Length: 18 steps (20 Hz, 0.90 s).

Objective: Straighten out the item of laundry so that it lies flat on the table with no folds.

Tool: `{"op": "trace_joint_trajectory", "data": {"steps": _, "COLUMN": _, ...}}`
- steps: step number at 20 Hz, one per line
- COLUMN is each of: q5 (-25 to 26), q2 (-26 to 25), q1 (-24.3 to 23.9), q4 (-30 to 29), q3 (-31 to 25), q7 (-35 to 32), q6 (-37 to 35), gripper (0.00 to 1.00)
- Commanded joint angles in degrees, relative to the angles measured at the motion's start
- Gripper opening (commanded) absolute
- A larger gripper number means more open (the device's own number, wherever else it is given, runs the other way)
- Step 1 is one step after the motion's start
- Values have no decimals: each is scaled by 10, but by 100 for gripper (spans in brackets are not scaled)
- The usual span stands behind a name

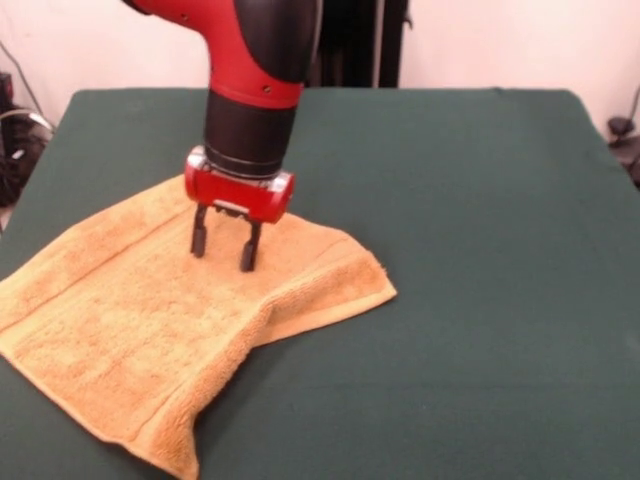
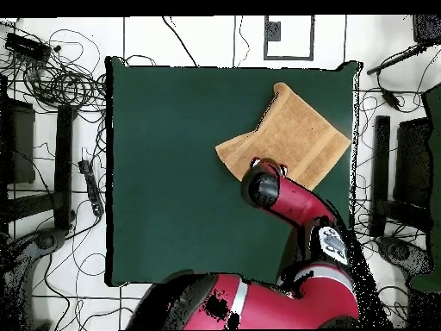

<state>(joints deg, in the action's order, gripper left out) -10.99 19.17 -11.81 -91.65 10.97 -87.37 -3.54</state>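
Red and black arm [image 1: 250, 60] descends from top of front view, left of centre, wrist tilted. Black wrist cylinder ends in red gripper block. Gripper [image 1: 223, 246] points down at a tilt, two dark fingers [image 1: 249, 247] parted, gap visible between them. In overhead view, arm [image 2: 297, 207] reaches from base at bottom toward right half.

Red arm [image 1: 250, 40] with rounded shells, a black cylindrical wrist, a red block and two dark fingers [image 1: 198, 236] on the gripper [image 1: 224, 247].
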Motion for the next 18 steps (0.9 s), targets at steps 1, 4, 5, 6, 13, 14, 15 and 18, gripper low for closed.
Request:
{"op": "trace_joint_trajectory", "data": {"steps": 1, "q5": 17, "q2": -32, "q1": 53, "q4": -140, "q3": -55, "q7": -127, "q6": -35, "gripper": 100}}
{"op": "trace_joint_trajectory", "data": {"steps": 4, "q5": 21, "q2": -32, "q1": 54, "q4": -150, "q3": -46, "q7": -122, "q6": -30, "gripper": 100}}
{"op": "trace_joint_trajectory", "data": {"steps": 5, "q5": 25, "q2": -32, "q1": 50, "q4": -152, "q3": -48, "q7": -118, "q6": -24, "gripper": 100}}
{"op": "trace_joint_trajectory", "data": {"steps": 6, "q5": 27, "q2": -31, "q1": 44, "q4": -155, "q3": -53, "q7": -115, "q6": -20, "gripper": 100}}
{"op": "trace_joint_trajectory", "data": {"steps": 13, "q5": 35, "q2": -5, "q1": 8, "q4": -169, "q3": -76, "q7": -97, "q6": -40, "gripper": 100}}
{"op": "trace_joint_trajectory", "data": {"steps": 14, "q5": 35, "q2": 1, "q1": 6, "q4": -171, "q3": -77, "q7": -93, "q6": -48, "gripper": 100}}
{"op": "trace_joint_trajectory", "data": {"steps": 15, "q5": 37, "q2": 6, "q1": 6, "q4": -171, "q3": -75, "q7": -89, "q6": -54, "gripper": 100}}
{"op": "trace_joint_trajectory", "data": {"steps": 18, "q5": 40, "q2": 17, "q1": 3, "q4": -177, "q3": -74, "q7": -82, "q6": -64, "gripper": 100}}
